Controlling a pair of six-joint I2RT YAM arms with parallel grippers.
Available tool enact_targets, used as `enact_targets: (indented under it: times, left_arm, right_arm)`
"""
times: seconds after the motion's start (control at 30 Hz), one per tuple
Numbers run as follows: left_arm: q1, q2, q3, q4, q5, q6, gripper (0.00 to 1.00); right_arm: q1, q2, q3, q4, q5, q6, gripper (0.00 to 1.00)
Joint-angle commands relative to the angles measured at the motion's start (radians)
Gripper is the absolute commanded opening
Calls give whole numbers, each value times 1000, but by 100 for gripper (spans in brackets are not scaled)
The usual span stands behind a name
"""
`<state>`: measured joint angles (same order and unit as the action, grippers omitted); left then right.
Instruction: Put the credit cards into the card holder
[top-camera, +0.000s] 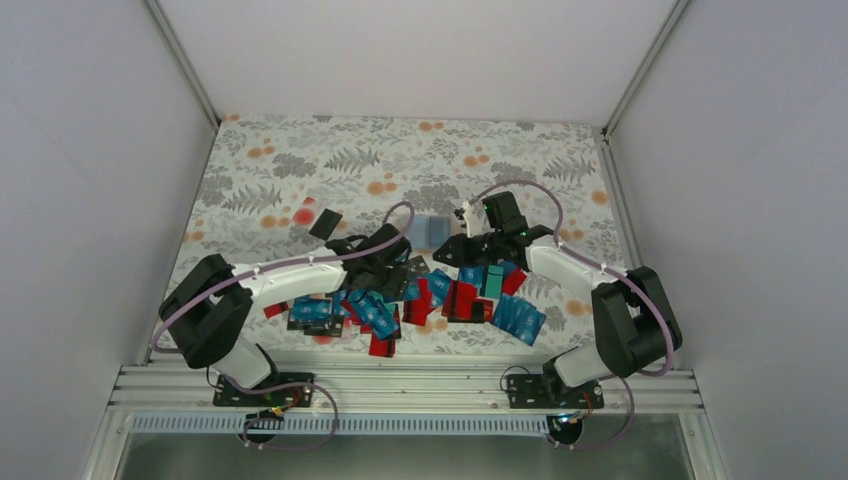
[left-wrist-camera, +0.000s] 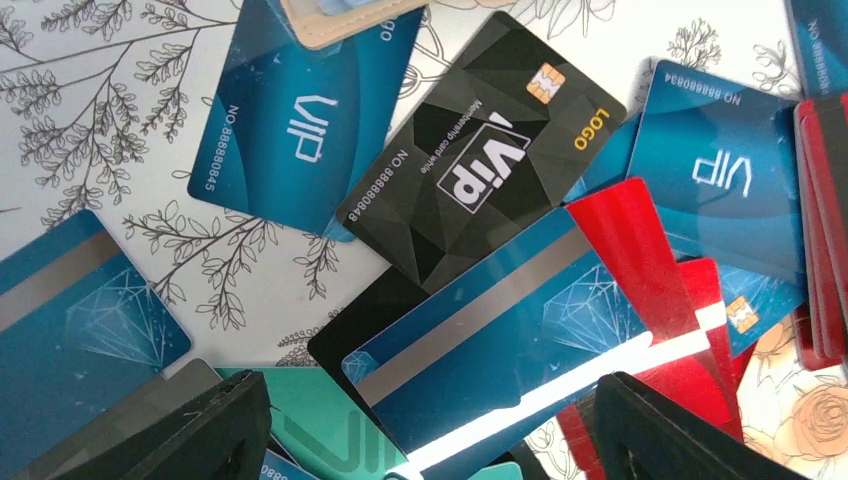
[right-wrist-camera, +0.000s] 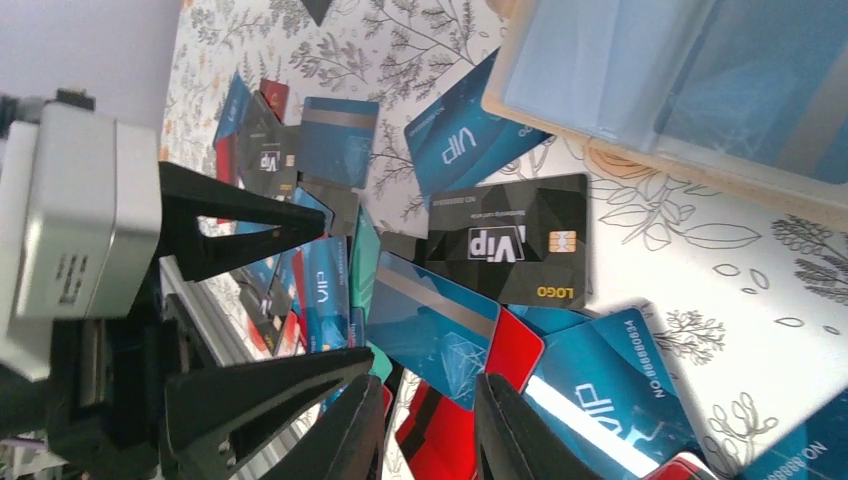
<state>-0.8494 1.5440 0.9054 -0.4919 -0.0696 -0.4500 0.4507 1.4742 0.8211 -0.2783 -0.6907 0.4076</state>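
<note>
Many credit cards, blue, red, black and teal, lie heaped between the two arms. The card holder lies just beyond the heap; the right wrist view shows it as beige, with clear pockets over blue cards. My left gripper is wide open low over the heap, a blue striped card lying flat between its fingers. My right gripper hovers over red and blue cards near a black VIP card, its jaws a narrow gap apart with nothing between them.
A lone black card and a red card lie apart at the left on the flowered tablecloth. White walls enclose the table. In the right wrist view the left gripper's black fingers stand close beside mine.
</note>
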Motion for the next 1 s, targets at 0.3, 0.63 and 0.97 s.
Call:
enact_targets:
  times: [0.3,0.63,0.97]
  left_arm:
    - [-114,158,126,-83,-119,220,92]
    - [-107,205,132,-74,-73,265,95]
    - [-46,240,116,-67,18,273,95]
  right_arm:
    - [6,-92,1,-93,108,-62,28]
    - [3,-105,-16,-91,109,-64,28]
    - [2,-94,-7,-101,100,-70,27]
